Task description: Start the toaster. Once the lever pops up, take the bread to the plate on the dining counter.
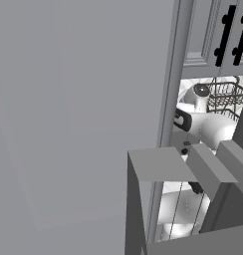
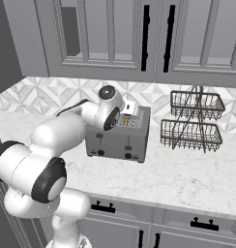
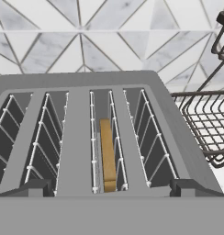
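Grey cabinets hang over a white marble kitchen counter backed by patterned tile, and the toaster stands on it against the wall. Down in one of the toaster's middle slots sits the bread, a tan slice on edge between the wire guides, its top below the slot rim. Hovering just above the toaster's top is the gripper; the hand view looks straight down into the slots, and the two dark fingertips stand wide apart with nothing between them — open and empty.

By my reading the task is at its start or in the wait: the bread is not out yet, and I cannot tell from these pictures whether the lever has been pressed or has popped. Lifting the slice and carrying it to the plate on the dining counter are both left to do.

From the right base view come the whole arm bent over the toaster, the two-tier wire basket beside it and the toaster's front knobs — and the slice too, as a tan strip in the slot. Across the left base view a grey panel blocks most of the scene, leaving a sliver of arm and basket.
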You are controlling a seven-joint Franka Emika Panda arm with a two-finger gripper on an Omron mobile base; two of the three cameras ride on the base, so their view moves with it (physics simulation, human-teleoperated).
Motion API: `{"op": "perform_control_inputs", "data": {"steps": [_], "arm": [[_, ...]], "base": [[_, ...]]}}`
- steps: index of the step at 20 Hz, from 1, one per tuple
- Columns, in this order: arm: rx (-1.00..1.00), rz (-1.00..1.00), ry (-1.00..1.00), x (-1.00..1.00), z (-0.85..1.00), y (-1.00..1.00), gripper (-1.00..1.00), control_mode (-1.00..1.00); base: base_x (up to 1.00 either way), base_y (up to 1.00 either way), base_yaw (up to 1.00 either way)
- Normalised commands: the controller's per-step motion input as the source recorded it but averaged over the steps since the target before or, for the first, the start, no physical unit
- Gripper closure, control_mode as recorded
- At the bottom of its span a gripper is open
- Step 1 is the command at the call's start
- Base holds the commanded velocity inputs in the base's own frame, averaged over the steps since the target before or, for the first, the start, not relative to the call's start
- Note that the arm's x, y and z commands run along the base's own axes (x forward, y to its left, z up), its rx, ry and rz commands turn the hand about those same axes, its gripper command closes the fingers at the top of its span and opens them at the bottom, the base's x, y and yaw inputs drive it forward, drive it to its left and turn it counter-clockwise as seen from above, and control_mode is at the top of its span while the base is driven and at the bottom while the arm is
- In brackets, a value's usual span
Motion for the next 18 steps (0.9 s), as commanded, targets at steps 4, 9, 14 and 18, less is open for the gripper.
{"op": "perform_control_inputs", "data": {"steps": [4, 9, 14, 18], "arm": [[0.0, 0.0, 0.0, 0.0, 0.0, 0.0, -1.0, -1.0], [0.0, 0.0, 0.0, 0.0, 0.0, 0.0, -1.0, -1.0], [0.0, 0.0, 0.0, 0.0, 0.0, 0.0, -1.0, -1.0], [0.0, 0.0, 0.0, 0.0, 0.0, 0.0, -1.0, -1.0]], "base": [[0.0, 0.0, 0.0], [0.0, 0.0, 0.0], [0.0, 0.0, 0.0], [0.0, 0.0, 0.0]]}}
